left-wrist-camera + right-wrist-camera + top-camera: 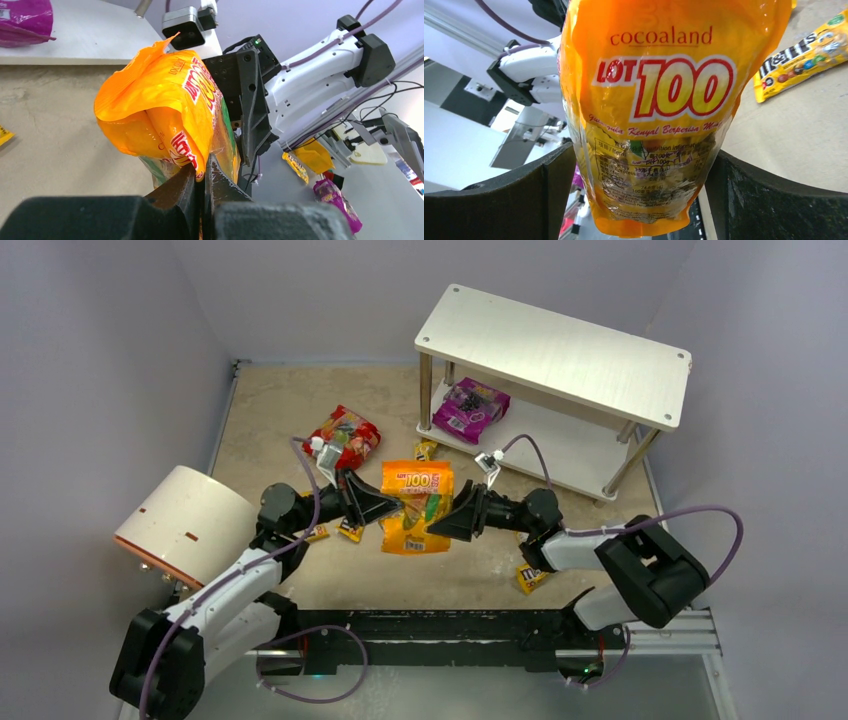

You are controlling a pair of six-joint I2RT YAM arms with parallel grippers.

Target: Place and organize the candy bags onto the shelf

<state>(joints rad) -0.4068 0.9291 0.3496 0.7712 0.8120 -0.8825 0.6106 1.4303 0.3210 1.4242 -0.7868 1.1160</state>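
One orange bag, held above the bench between the two arms, well apart from the shelf.

- Left pincer: clenched on a thin margin of the bag's edge.
- Right pincer: released, jaws spread to either side of the bag's width. Contact with the film cannot be told.
- Purple bag: lying on the shelf's lower board, at its left end.
- Red bag: flat on the bench, beside the left arm.
- Yellow packets: scattered on the bench, one near the right arm, one by the shelf's near post.

Hazards, as judged:
- The single hold is on slack film, so the bag may slide out or swing when moved.
- If the right jaws close across the full width, they may crumple the pouch rather than seat on it.
- If both arms grip and pull apart, the seam could tear.
- The top board overhangs the lower one, so a high approach could snag the bag.

Legible print:
- Orange bag: "cocoaland", "LOT 100", then a script line and a nutrition panel too fine to read.
- Yellow packet: "M&M's".
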